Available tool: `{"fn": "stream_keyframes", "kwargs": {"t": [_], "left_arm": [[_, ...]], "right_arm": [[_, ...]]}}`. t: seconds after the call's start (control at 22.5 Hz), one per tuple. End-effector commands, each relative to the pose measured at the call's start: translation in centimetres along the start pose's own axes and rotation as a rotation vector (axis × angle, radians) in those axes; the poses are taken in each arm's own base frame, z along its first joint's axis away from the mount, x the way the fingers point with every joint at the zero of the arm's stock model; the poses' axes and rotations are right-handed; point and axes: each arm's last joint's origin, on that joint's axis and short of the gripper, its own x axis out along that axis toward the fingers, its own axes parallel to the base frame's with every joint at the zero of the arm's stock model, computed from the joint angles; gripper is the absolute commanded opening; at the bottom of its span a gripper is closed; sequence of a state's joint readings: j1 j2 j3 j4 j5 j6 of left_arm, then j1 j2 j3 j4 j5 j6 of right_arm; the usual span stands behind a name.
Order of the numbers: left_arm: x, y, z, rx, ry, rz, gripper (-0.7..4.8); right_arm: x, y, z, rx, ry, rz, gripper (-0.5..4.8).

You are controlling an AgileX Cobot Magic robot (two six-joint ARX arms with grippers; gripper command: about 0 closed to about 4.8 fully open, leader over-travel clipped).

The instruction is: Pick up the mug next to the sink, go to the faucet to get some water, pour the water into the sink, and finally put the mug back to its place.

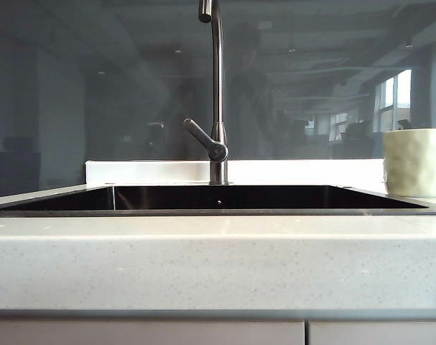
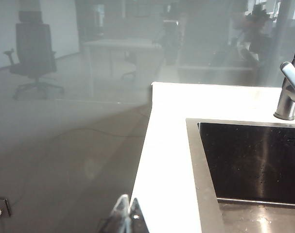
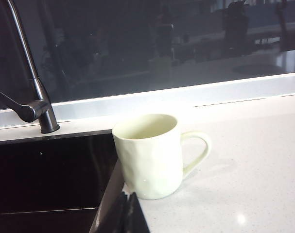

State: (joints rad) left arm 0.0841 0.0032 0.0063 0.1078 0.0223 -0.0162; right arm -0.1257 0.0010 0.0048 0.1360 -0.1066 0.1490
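Left gripper [image 2: 125, 216] sitting shut, empty, tips half cut off, over the counter [image 2: 162, 160] edge left of the sink [image 2: 198, 160] | right gripper [image 3: 127, 213] sitting shut, empty, just before the mug [image 3: 149, 155] | mug standing upright at sink's right rim, cream, dimpled, handle pointing away from basin, bare counter lying beyond | faucet [image 1: 217, 108] rising behind the sink, top of its arch cropped.
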Motion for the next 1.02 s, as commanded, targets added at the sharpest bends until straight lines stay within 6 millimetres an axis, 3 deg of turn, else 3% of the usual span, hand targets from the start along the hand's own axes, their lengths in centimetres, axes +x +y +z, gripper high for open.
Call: {"fn": "stream_keyframes", "kwargs": {"t": [0.04,0.71,0.89,0.98,1.02], "left_arm": [[0.0,0.0,0.2,0.005,-0.008,0.002,-0.05],[0.0,0.0,0.2,0.001,-0.008,0.001,-0.05],[0.0,0.0,0.2,0.001,-0.008,-0.006,-0.05],[0.0,0.0,0.2,0.001,-0.008,-0.006,-0.05],[0.0,0.0,0.2,0.001,-0.008,-0.006,-0.05]], "right_arm": [[0.0,0.0,-0.2,0.0,0.007,-0.007,-0.02],[0.0,-0.2,0.0,-0.062,0.0,-0.064,0.0],[0.1,-0.3,0.4,-0.069,-0.002,-0.122,1.12],[0.5,-0.4,0.5,-0.074,0.026,-0.139,1.26],[1.0,-0.4,0.7,-0.098,0.028,-0.139,1.78]]}}
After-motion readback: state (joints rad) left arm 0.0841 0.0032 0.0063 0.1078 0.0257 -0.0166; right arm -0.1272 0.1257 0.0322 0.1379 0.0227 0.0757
